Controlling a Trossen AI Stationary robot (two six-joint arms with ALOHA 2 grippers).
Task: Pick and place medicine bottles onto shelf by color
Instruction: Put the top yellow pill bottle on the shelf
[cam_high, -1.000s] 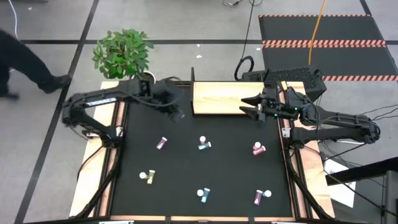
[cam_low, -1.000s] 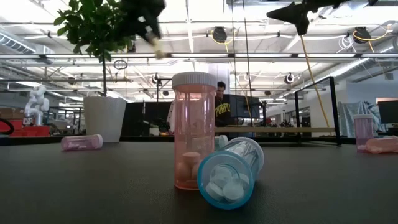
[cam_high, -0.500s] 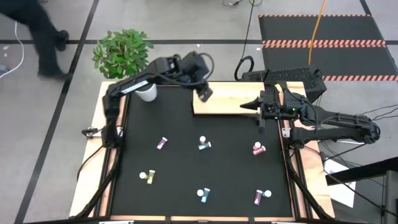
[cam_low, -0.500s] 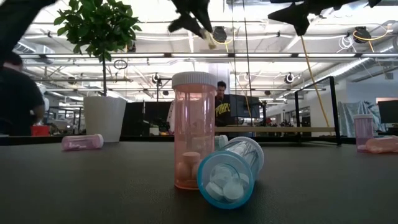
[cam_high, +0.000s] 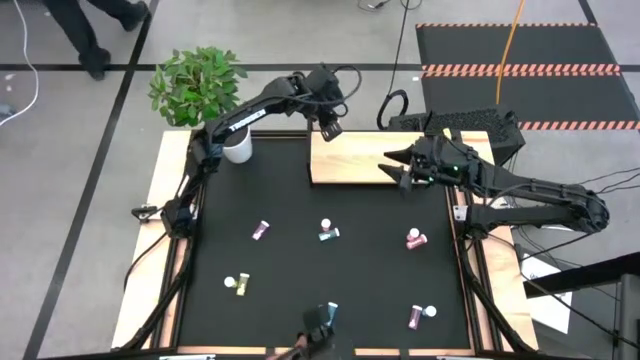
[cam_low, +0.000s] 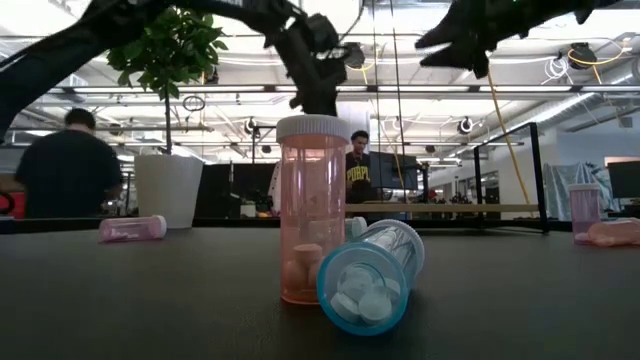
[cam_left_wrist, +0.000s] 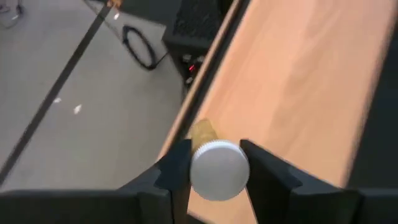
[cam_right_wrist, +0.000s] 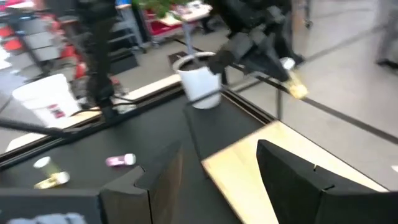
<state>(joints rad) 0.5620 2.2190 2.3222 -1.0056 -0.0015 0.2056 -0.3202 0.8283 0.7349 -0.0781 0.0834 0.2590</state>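
Nearest the low camera, a pink bottle (cam_low: 312, 208) stands upright on the black mat (cam_high: 330, 268) with a few tablets settled at its bottom. A teal bottle (cam_low: 368, 276) lies on its side touching it at the 4 o'clock side, its clear body packed with white tablets.

In the high view, taking the far table edge as 12 o'clock, six bottles lie loose on the mat: a yellow one (cam_high: 237, 284) at 8 o'clock, a teal one (cam_high: 327, 314) at 6 o'clock, a purple one (cam_high: 421, 316) at 5 o'clock, a pink one (cam_high: 415, 239) at 3 o'clock, a teal one (cam_high: 327, 232) at centre and a purple one (cam_high: 260, 230) at 9 o'clock. They are unsorted, so most of the task appears to remain.

The shelf (cam_high: 352, 158) lies at 12 o'clock; no bottle rests on it.

The right gripper (cam_high: 404, 172) hovers over the shelf's 4 o'clock corner, fingers spread and empty, apparently waiting.

The left gripper (cam_high: 327, 129) hangs above the shelf's 11 o'clock corner, pinching a yellow bottle (cam_left_wrist: 217, 167) just below its white cap. The bottle is carried high, probably to clear the frame before release.

The plant pot (cam_high: 236, 146) stands at 10 o'clock.
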